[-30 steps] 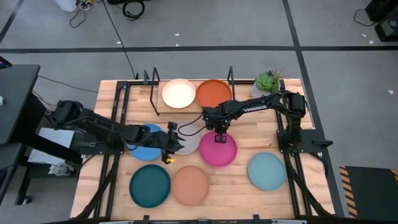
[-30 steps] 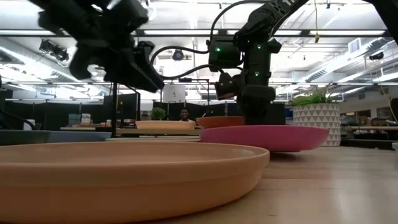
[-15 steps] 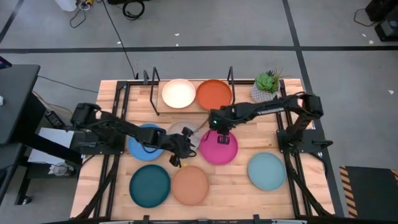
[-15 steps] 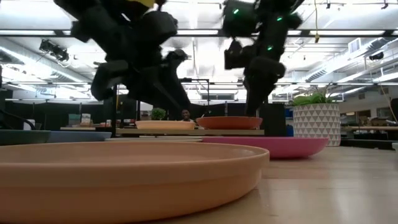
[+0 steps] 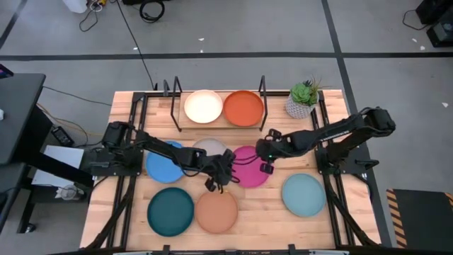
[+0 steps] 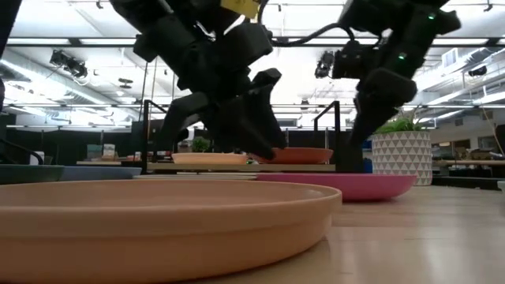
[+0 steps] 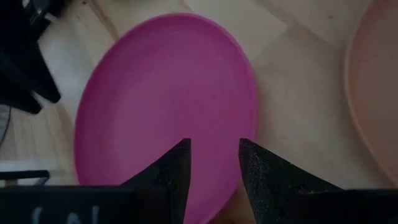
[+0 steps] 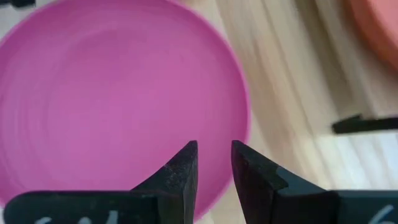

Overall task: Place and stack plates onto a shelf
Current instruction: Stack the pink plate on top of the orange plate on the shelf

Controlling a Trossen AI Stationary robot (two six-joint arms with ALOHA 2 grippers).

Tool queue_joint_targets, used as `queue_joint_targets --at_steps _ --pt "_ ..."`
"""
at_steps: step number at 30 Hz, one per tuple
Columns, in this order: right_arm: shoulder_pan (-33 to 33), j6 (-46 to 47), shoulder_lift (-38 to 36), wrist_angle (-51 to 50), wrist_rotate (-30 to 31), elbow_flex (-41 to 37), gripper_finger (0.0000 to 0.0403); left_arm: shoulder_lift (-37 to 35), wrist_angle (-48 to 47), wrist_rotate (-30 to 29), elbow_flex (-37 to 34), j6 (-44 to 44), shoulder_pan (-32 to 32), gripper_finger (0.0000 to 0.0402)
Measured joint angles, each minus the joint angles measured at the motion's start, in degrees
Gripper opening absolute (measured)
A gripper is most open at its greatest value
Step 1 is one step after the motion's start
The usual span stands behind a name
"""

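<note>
The pink plate (image 5: 248,167) lies flat on the table in the middle; it also shows in the low view (image 6: 339,185). My left gripper (image 5: 226,171) hovers open over the plate's left rim, with the pink surface under its fingers in the left wrist view (image 7: 214,144). My right gripper (image 5: 262,157) hovers open over the plate's right rim (image 8: 214,146). The shelf (image 5: 219,122) at the far edge carries the cream plate (image 5: 203,107) and the orange plate (image 5: 243,107) side by side.
The grey plate (image 5: 208,147) lies partly under my left arm, beside the blue plate (image 5: 163,163). The dark teal plate (image 5: 170,211), tan plate (image 5: 216,211) and light blue plate (image 5: 304,195) lie along the near side. A potted plant (image 5: 303,96) stands at the far right.
My right gripper has come up off the pink plate and stayed over the plate's right rim. The plate, a little above the table a second ago, now lies flat. My left gripper has swept from the blue and grey plates rightward to the pink plate's left rim.
</note>
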Motion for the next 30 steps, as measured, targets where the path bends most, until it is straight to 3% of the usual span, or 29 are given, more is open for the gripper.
queue_joint_targets --at_steps 4,10,18,30 --pt "1.45 4.69 0.19 -3.05 0.13 -1.73 0.0103 0.0 -1.25 -0.32 0.05 2.87 -0.9 0.0142" --pt "5.31 6.23 -2.43 -3.01 5.08 -4.24 0.0103 0.68 -5.39 1.43 -0.1 5.46 -0.78 0.0142" --pt "8.16 8.07 -3.2 -3.67 5.47 -4.67 0.0103 1.33 -3.4 1.82 0.09 8.16 -0.35 0.0142" --pt "14.34 5.51 -1.42 2.1 17.3 -4.72 0.0103 5.4 0.03 2.43 0.01 13.8 0.61 0.0141"
